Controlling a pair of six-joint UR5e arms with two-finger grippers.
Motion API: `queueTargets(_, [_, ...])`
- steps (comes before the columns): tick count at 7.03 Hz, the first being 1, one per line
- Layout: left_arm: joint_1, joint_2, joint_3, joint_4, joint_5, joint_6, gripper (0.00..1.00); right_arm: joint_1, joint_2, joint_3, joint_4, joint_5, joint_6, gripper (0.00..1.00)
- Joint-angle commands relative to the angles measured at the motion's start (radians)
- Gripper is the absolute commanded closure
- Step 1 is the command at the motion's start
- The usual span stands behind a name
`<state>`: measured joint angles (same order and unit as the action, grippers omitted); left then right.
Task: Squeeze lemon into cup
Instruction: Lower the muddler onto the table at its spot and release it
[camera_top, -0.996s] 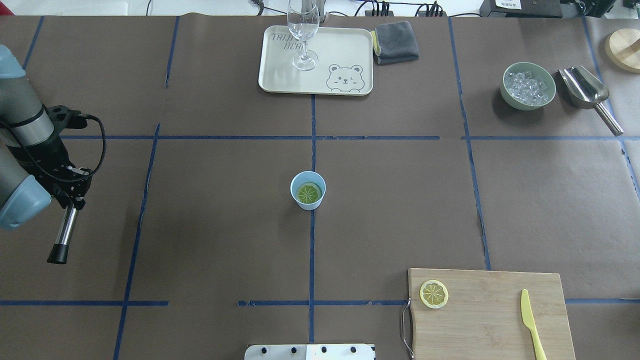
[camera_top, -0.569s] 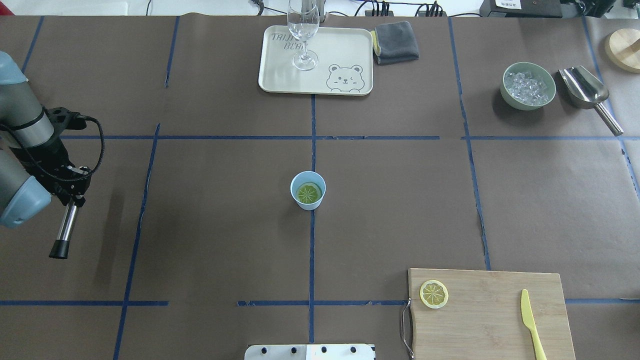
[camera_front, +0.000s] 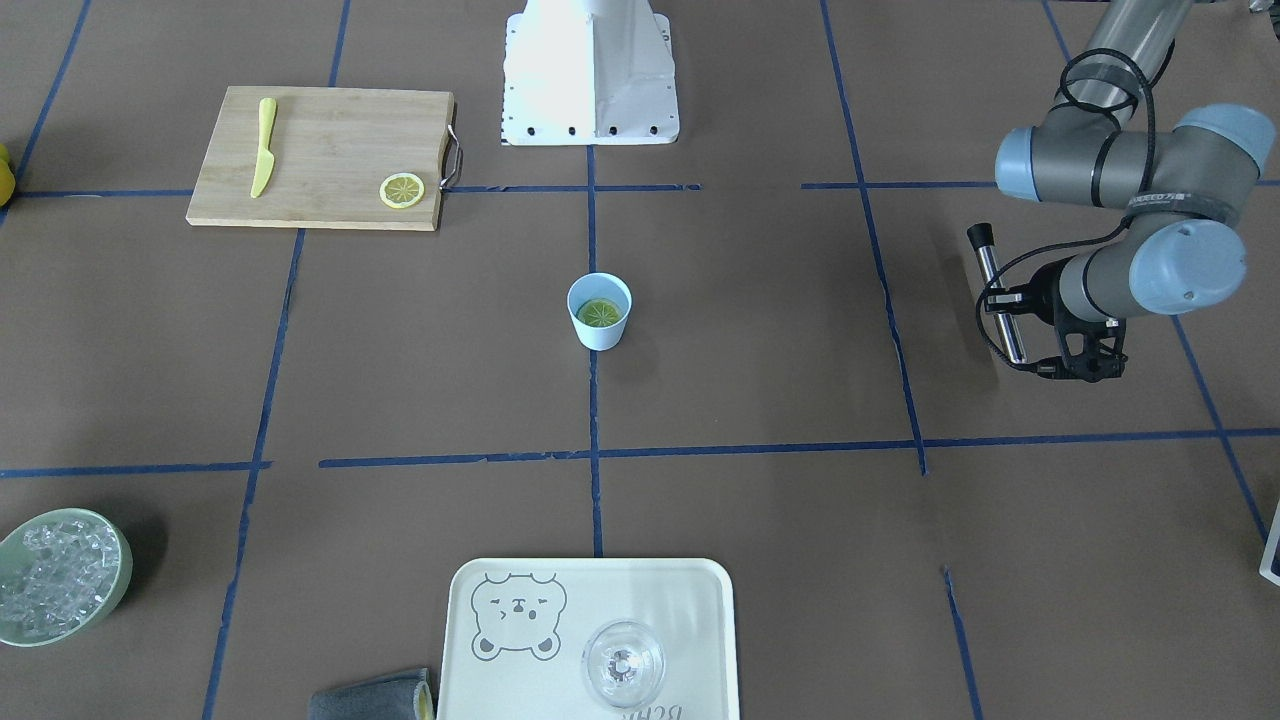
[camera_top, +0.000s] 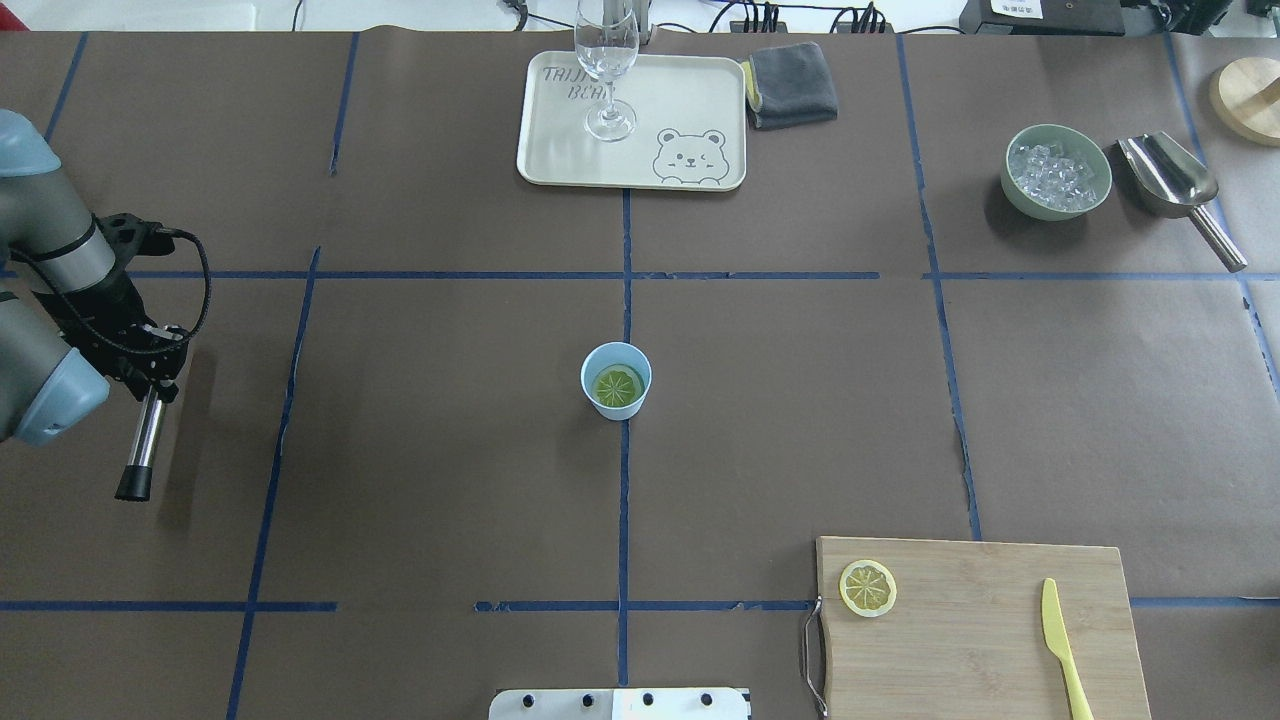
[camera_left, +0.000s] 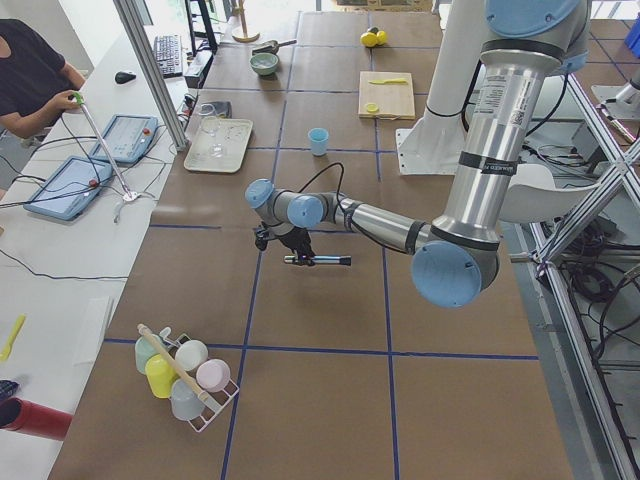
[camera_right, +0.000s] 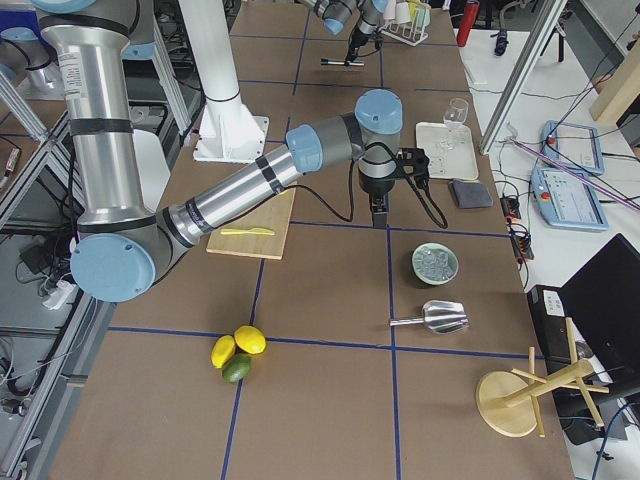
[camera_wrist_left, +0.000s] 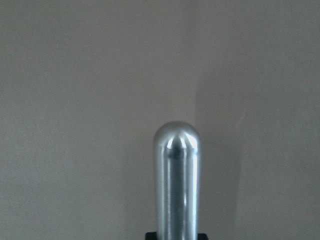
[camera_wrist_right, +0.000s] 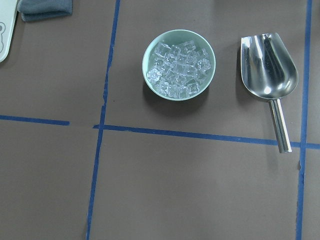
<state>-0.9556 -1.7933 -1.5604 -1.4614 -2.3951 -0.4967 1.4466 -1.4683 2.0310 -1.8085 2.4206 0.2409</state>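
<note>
The light-blue cup stands at the table's centre, and a lemon slice lies flat inside it; both show in the front view too, cup and lemon. A second lemon slice rests on the bamboo cutting board. Far to the cup's left, my left gripper is shut on a steel rod with a black tip, held above the table. The rod shows in the left wrist view. My right gripper shows only in the exterior right view, so I cannot tell its state.
At the back stand a cream tray with a wine glass and a grey cloth. A green bowl of ice and a steel scoop are at the back right. A yellow knife lies on the board.
My left arm has drawn back a little with the rod, whose black tip now sits farther from the front edge. The cup and both slices have not moved.
</note>
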Motion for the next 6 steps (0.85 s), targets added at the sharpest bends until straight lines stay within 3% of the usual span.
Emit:
queueTargets(1, [0.0,-0.001,0.005,-0.014,0.001,-0.003,0.4,0.0,0.0,0.0,0.0,0.0,0.0,0.0])
queueTargets(2, [-0.003,-0.001,0.002,-0.031,0.001,-0.003,0.0,0.0,0.0,-0.002,0.0,0.0,0.0,0.0])
queueTargets(6, [-0.168,-0.003,-0.122,-0.034,0.048,0.0,0.0,0.027,-0.006,-0.002,-0.009,0.0,-0.003,0.0])
